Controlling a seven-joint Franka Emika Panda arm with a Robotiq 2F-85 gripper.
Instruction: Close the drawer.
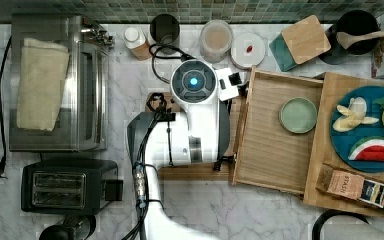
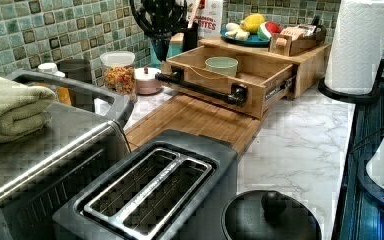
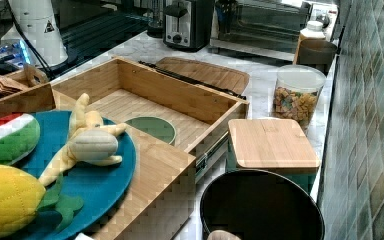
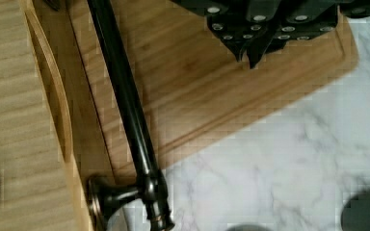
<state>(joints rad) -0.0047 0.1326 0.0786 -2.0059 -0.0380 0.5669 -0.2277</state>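
The drawer (image 1: 275, 137) is pulled far out from under the wooden top (image 1: 330, 150), towards the top view's left. Its front hangs over the cutting board (image 2: 195, 120), which lies flat on the marble counter (image 2: 300, 150). In the left view the long black handle (image 2: 200, 89) runs across the drawer's front and nothing touches it. A pale green bowl (image 1: 298, 115) stands on the drawer's floor, near the back (the side under the wooden top). On the top there is a blue plate (image 1: 341, 137) with toy fruit, and a small box of tea packets (image 1: 352, 186) beside it.

The arm (image 1: 195, 115) stands over the cutting board, just beside the drawer's front in the top view. In the wrist view the gripper (image 4: 250, 54) hangs above the cutting board, apart from the handle (image 4: 125, 106); its two finger tips are together with almost no gap, and they hold nothing.

On the top view's left are a toaster oven (image 1: 87, 82) with a folded towel (image 1: 40, 82) on it, and a black toaster (image 1: 62, 187). Along the tiled wall stand jars, among them one with cereal (image 3: 297, 97).
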